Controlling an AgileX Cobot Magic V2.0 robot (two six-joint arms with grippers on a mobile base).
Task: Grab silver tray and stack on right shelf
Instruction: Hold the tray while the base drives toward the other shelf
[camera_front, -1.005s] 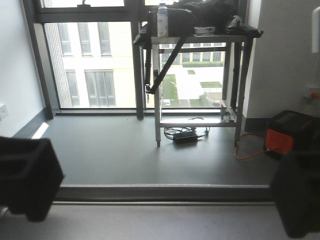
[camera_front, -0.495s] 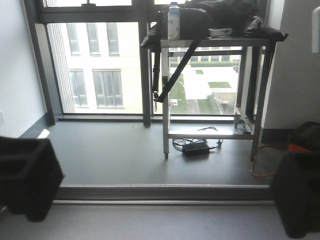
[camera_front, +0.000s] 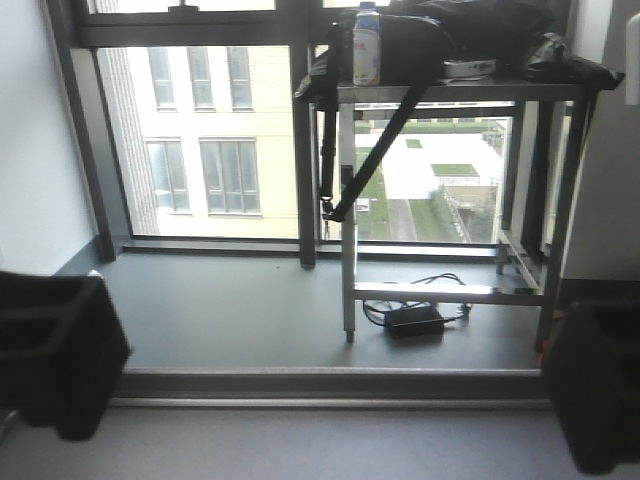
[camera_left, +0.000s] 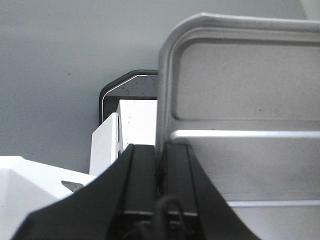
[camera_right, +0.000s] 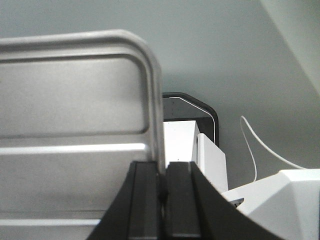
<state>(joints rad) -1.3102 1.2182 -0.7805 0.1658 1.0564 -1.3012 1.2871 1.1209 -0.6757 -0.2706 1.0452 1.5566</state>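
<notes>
As viewed from the left wrist, closed the left gripper (camera_left: 161, 150) tightly on the silver tray (camera_left: 240, 90), black fingers (camera_left: 142, 170) pinching the raised rim of one edge with only the thin metal between them. Gripped the opposite edge likewise with the right gripper (camera_right: 162, 170), its fingers (camera_right: 145, 185) shut to a narrow slit around the rim just below a rounded corner. Held the tray in the air between the two arms, its broad face turned to both wrist cameras and crossed by long raised ridges. Looked past the tray onto grey floor (camera_left: 60, 60) and onto white and black parts of the robot's own body (camera_left: 125, 120); caught a thin white cable (camera_right: 255, 145) on the right side. Showed, from the front view, two dark blocks (camera_front: 50, 350) at the lower corners, too blurred to identify. Faced a tall window (camera_front: 200, 140) and a steel bench (camera_front: 450, 92) standing against it, loaded with a black bag (camera_front: 440, 35) and a bottle (camera_front: 367, 45), a strap (camera_front: 375, 150) hanging down from the bag, and a black power brick (camera_front: 413, 320) on the floor beneath.
</notes>
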